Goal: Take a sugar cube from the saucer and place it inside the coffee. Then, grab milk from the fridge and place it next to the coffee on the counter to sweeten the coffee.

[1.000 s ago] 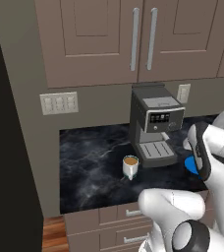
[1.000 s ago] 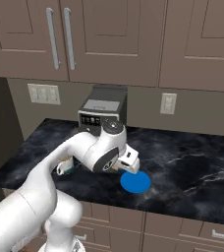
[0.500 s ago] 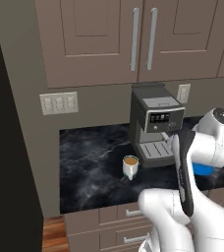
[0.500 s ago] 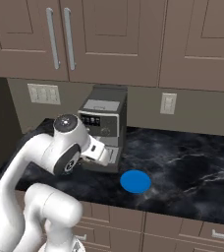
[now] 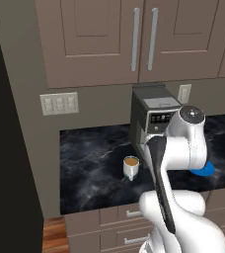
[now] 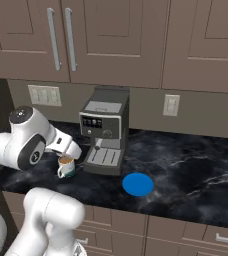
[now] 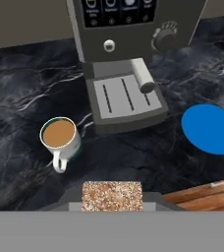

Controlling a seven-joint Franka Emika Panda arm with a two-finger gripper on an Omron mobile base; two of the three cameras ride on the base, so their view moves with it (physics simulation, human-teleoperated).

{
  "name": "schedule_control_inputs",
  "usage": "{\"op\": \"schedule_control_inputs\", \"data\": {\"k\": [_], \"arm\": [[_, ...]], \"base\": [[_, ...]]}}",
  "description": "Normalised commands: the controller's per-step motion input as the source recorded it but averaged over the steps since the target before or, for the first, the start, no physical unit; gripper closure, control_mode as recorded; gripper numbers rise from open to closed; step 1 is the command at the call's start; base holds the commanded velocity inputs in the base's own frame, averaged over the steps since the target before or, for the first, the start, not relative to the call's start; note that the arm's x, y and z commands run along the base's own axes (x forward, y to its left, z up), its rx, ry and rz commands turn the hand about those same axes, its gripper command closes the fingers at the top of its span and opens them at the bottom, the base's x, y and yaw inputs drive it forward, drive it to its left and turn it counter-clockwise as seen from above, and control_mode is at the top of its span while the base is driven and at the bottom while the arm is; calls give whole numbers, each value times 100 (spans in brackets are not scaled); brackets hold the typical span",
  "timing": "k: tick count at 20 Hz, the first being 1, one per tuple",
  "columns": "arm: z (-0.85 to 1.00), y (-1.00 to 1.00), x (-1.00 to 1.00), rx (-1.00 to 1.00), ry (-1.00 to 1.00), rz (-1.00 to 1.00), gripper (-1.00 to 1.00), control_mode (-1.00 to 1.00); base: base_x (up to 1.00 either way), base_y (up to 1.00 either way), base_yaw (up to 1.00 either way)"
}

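A speckled tan sugar cube (image 7: pixel 112 196) sits between the fingertips of my gripper (image 7: pixel 112 198), which is shut on it. The coffee (image 7: pixel 60 138), a white mug of tan liquid, stands on the black counter (image 7: pixel 20 118) ahead and to the left of the cube. In the right base view my gripper (image 6: pixel 72 151) hangs near the coffee (image 6: pixel 66 167). The blue saucer (image 7: pixel 210 129) lies bare to the right of it (image 6: pixel 138 184). In the left base view the arm covers the hand, with the coffee (image 5: pixel 131 167) to its left and the saucer (image 5: pixel 206 169) peeking out on its right.
A black-and-grey coffee machine (image 6: pixel 106 131) stands on the counter (image 6: pixel 196 175) between mug and saucer, its drip tray (image 7: pixel 126 98) jutting forward. Taupe cupboards (image 5: pixel 134 34) hang overhead. The fridge's black side (image 5: pixel 6 148) rises at the far left. Drawer fronts (image 6: pixel 186 232) run below.
The arm has swung left from over the saucer to near the mug, with the sugar cube held in the shut gripper.
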Motion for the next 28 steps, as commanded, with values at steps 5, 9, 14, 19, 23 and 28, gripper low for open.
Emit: {"op": "schedule_control_inputs", "data": {"k": [5, 9, 14, 19, 23, 28], "arm": [[0, 56, 1, -9, 1, 0, 100, -100], [-6, 44, 4, -6, 0, 0, 100, -100], [-17, 27, 12, -4, 0, 0, 100, -100], [-26, 4, 19, -1, 0, 0, 100, -100], [-24, 0, 28, 0, 0, 0, 100, -100], [-25, 0, 27, 0, 0, 0, 100, -100]], "base": [[0, 0, 0], [0, 0, 0], [0, 0, 0], [0, 0, 0], [0, 0, 0], [0, 0, 0]]}}
